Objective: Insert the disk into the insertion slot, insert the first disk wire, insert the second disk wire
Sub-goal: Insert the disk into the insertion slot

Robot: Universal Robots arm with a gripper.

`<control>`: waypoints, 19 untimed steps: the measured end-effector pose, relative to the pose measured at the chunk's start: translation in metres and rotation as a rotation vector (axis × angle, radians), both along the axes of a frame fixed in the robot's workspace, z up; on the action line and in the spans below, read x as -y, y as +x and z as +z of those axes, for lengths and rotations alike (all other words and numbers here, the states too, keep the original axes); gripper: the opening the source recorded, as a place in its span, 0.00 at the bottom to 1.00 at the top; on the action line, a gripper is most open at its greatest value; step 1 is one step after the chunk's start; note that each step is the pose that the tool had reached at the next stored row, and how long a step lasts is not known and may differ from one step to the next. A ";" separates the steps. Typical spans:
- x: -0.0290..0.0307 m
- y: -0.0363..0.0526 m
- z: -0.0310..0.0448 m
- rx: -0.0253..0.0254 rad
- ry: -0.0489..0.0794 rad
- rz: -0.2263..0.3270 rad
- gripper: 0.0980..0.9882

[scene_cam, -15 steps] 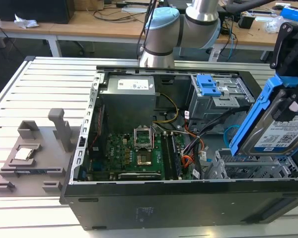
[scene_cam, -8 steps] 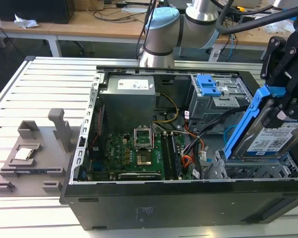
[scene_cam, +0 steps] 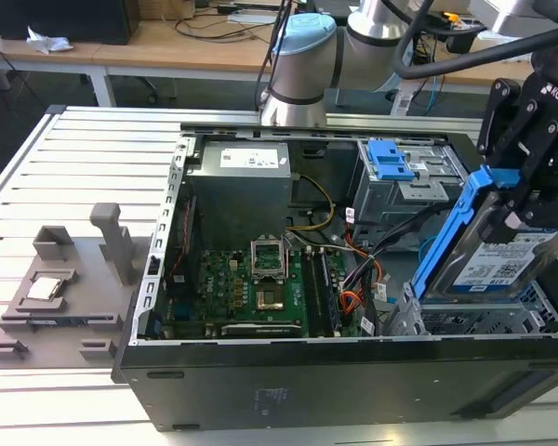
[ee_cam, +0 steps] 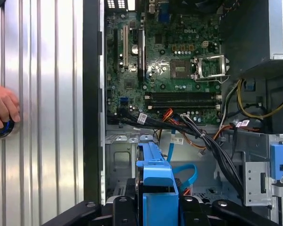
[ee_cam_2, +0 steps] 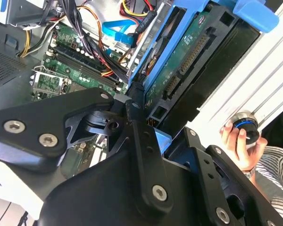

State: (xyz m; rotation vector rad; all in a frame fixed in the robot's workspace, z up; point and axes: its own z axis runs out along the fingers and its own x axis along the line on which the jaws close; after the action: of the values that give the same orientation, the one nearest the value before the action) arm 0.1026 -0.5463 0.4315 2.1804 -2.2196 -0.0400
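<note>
Lab: slatted metal table [scene_cam: 74, 177], cable-strewn wooden workbenches [scene_cam: 181, 45].

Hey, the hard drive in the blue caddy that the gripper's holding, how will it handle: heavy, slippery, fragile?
The disk looks stiff and probably heavy for its size: metal body, plastic frame. Held tilted by the gripper near one end, it may tend to swing. Its bare circuit board in the second wrist view suggests it dislikes knocks.

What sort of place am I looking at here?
Probably a robotics lab or workshop: an open computer case sits on a slatted metal table, a robot arm stands behind it, and wooden desks line the back.
</note>
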 end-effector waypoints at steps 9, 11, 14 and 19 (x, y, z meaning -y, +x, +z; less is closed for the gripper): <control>0.0000 0.0000 -0.0144 0.0000 0.000 0.000 0.30; 0.0000 0.0000 -0.0171 0.0000 0.000 0.000 0.30; 0.0000 0.0000 -0.0217 0.0000 0.000 0.000 0.30; 0.0000 0.0000 -0.0294 0.0000 0.000 0.000 0.30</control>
State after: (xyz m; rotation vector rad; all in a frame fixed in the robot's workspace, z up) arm 0.1026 -0.5464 0.4021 2.1804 -2.2197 -0.0401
